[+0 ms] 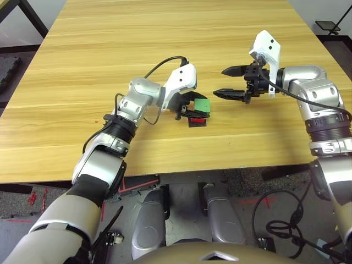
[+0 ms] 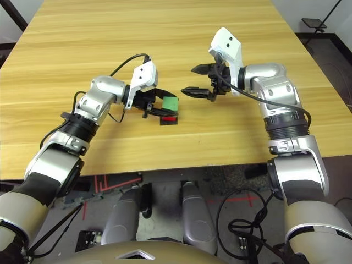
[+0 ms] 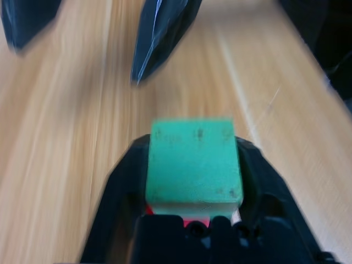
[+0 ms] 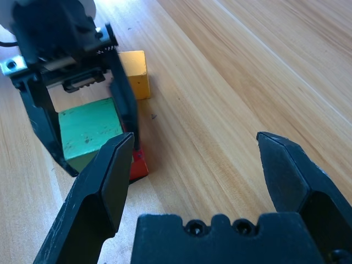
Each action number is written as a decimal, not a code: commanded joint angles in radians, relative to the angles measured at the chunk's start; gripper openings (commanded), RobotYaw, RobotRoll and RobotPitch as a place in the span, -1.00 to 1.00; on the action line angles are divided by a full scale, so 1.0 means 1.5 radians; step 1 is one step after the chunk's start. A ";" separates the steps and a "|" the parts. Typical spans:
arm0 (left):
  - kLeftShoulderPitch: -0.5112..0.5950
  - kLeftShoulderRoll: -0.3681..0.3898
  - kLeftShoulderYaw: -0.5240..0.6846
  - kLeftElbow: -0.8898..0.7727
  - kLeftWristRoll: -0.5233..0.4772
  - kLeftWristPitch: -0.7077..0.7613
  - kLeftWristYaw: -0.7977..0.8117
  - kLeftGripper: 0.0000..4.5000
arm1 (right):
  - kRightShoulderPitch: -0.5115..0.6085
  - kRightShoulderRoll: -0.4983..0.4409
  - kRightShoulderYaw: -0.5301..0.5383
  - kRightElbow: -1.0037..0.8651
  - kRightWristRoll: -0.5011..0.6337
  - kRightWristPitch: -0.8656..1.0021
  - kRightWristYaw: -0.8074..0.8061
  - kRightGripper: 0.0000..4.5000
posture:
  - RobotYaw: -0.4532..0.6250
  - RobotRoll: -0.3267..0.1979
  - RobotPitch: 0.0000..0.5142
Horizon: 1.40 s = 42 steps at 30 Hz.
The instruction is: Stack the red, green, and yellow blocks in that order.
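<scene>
The green block (image 1: pixel 202 105) sat on the red block (image 1: pixel 197 116), between the left gripper (image 1: pixel 193 106)'s fingers, grip unclear. The right gripper (image 1: pixel 229 82) hovered nearby, fingers wide. The yellow block (image 4: pixel 135 73) lay on the desk (image 1: pixel 165 33) just left of the stack.

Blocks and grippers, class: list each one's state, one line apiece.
green block: sitting on the red block, between the left gripper's jaws
red block: on the table, under the green block
yellow block: on the table beside the stack, unstacked
left gripper: jaws around the green block
right gripper: jaws open, empty
</scene>
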 commanded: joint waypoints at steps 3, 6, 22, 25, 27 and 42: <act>0.004 -0.002 0.004 0.002 0.008 0.015 -0.003 1.00 | 0.016 -0.001 -0.006 -0.019 0.011 0.009 -0.003 1.00 | 0.14 0.29 -0.27; 0.004 -0.001 0.007 -0.003 0.006 0.027 -0.005 1.00 | 0.019 0.000 -0.006 -0.022 0.013 0.011 -0.004 1.00 | 0.15 0.30 -0.27; 0.040 0.115 0.011 -0.176 -0.043 0.119 -0.164 1.00 | 0.010 0.007 -0.001 -0.008 0.013 0.005 -0.003 1.00 | 0.18 0.29 -0.30; 0.029 0.125 0.022 -0.138 -0.024 0.087 -0.143 1.00 | 0.005 0.012 0.001 -0.004 0.012 0.001 -0.001 1.00 | 0.19 0.30 -0.32; 0.012 0.127 0.030 -0.097 -0.016 0.057 -0.133 1.00 | 0.003 0.015 0.002 -0.002 0.012 0.000 0.000 1.00 | 0.20 0.30 -0.33; -0.083 0.131 0.041 0.270 0.032 -0.273 -0.220 1.00 | -0.007 0.024 0.005 0.012 0.003 -0.010 0.008 1.00 | 0.20 0.27 -0.35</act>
